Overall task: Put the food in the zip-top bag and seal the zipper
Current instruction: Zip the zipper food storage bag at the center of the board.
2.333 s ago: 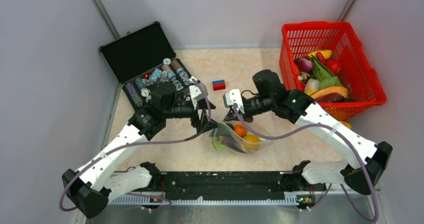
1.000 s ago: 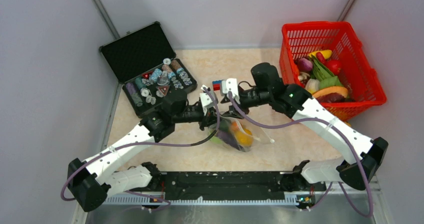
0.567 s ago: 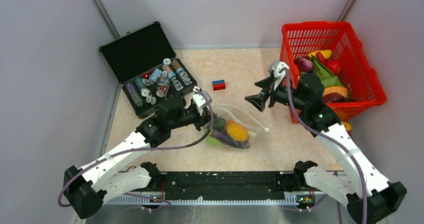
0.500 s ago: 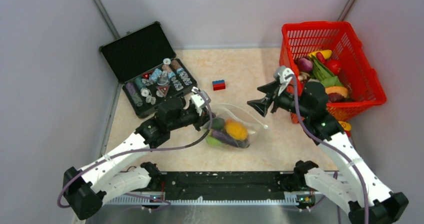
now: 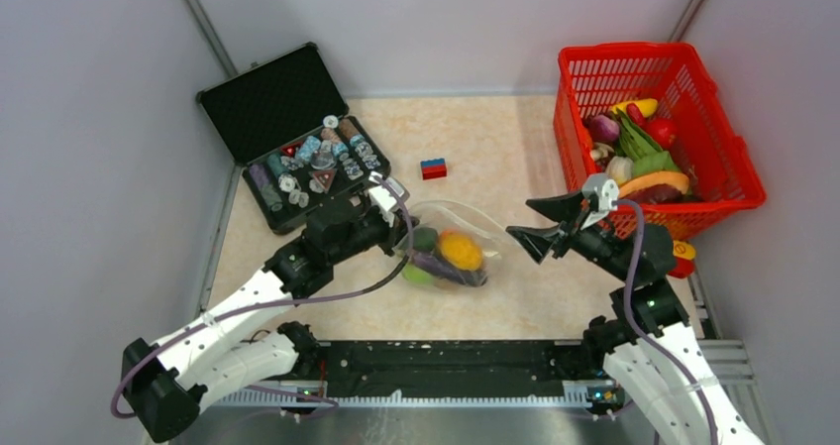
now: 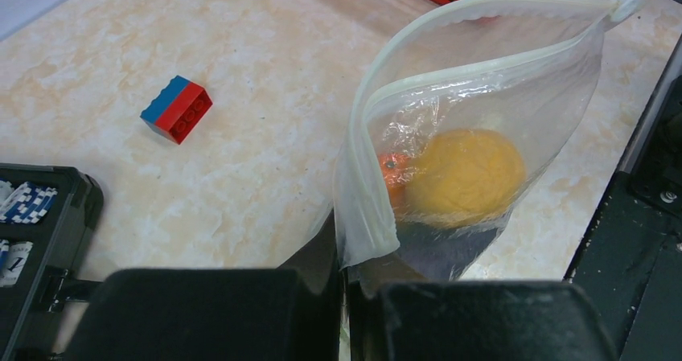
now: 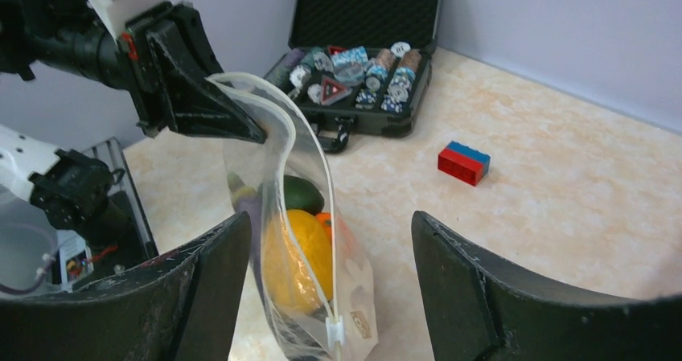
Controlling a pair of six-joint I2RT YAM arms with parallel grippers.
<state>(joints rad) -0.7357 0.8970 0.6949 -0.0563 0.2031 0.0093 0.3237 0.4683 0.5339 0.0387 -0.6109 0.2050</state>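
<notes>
Two grippers, one bag: we see the left gripper (image 5: 398,235) pinched tight on the bag (image 6: 515,88) at its nine o'clock corner, right on the end of the zipper (image 6: 360,192). The right gripper (image 5: 523,222) stands wide and empty at three o'clock, apart from the plastic. The bag is tilted near the table (image 5: 495,148) centre, food (image 6: 465,176) inside, mouth gaping. We judge the film light, limp and slippery and the load bottom-heavy, so we would take hold of the stiffer zipper strip rather than the wall, and press along it toward the free end
</notes>
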